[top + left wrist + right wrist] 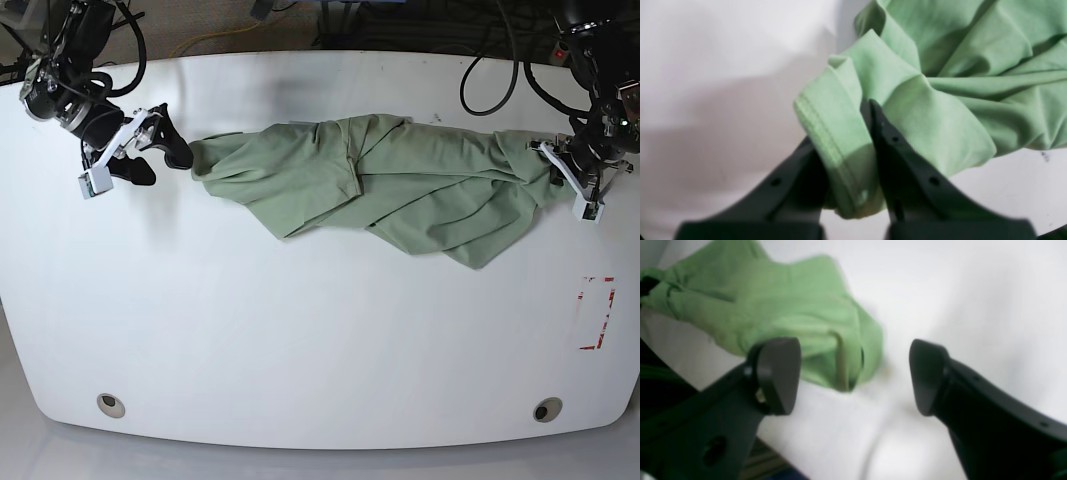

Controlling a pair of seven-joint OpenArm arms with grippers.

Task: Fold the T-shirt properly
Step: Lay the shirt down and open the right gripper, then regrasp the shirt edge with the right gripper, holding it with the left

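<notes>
Left wrist view: the left pincer (853,133) is clamped on a stitched hem fold of the pale sage-green soft-knit T-shirt (940,83). The cloth bunches in deep creases beyond the jaws, above the white counter (723,100).

Right wrist view: the right pincer (855,373) stands with its jaws wide apart, holding nothing. A rounded corner of the T-shirt (790,316) lies on the counter just beyond the gap between the pads.

Base view: the T-shirt (400,180) lies stretched but rumpled across the far half of the counter (300,330), between the two arms. The right pincer (150,145) sits just beside one end; the left pincer (570,170) holds the other.

Handling: the fabric appears light, limp and easily creased. It will sag and slide when lifted. Take hold at hems or seams, where the doubled layers give the firmest purchase.
</notes>
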